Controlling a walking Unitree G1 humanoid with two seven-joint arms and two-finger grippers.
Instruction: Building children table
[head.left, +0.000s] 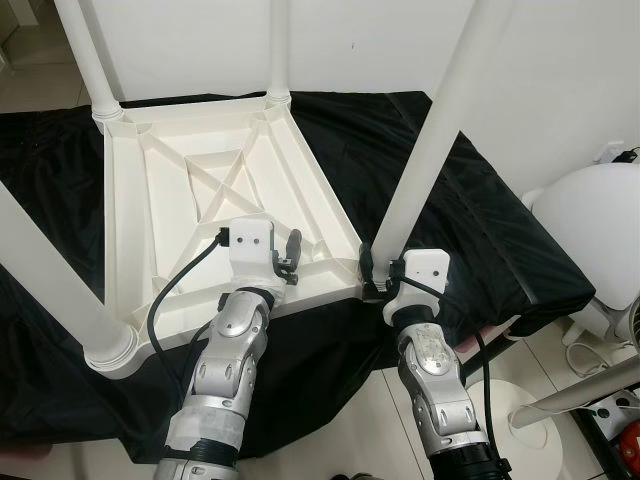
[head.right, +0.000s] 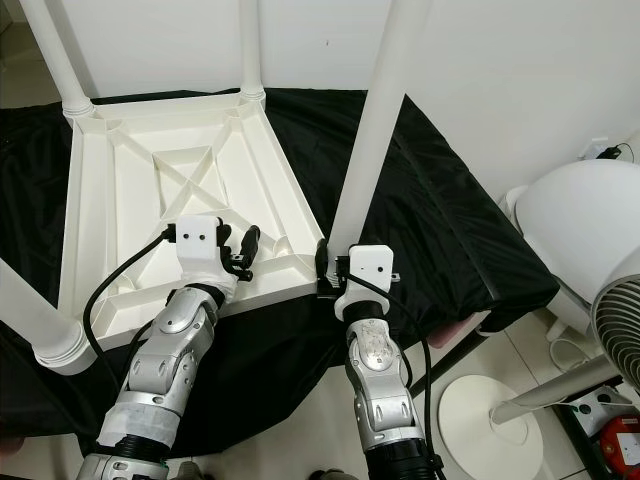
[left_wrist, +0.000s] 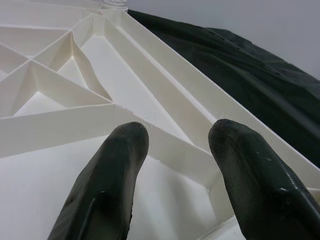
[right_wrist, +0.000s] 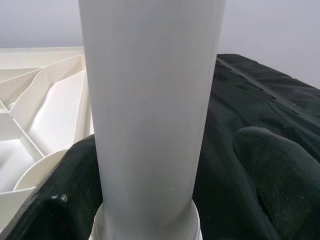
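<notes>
Black rubber fingers (right_wrist: 75, 200) of the right gripper (head.right: 335, 272) sit on either side of a white plastic table leg (head.left: 425, 150), closed round its base where it enters the corner socket of the upturned children's table (head.left: 200, 200). The left gripper (head.left: 290, 250) hovers just over the ribbed underside near that same corner, its fingers (left_wrist: 115, 170) spread apart and holding nothing. The table lies top-down on a black cloth (head.left: 500, 230) that covers a low surface, its near edge close to the cloth's front edge. Three more legs stand in the other corners: far left leg (head.left: 90, 60), far right leg (head.left: 278, 50) and near left leg (head.left: 60, 290). No brand, label or writing can be read on any part. To the robot's right, past the cloth's edge, a white fan (head.right: 590, 260) and cables crowd the tiled floor (head.left: 360, 420); the floor in front of the cloth is open between the arms
</notes>
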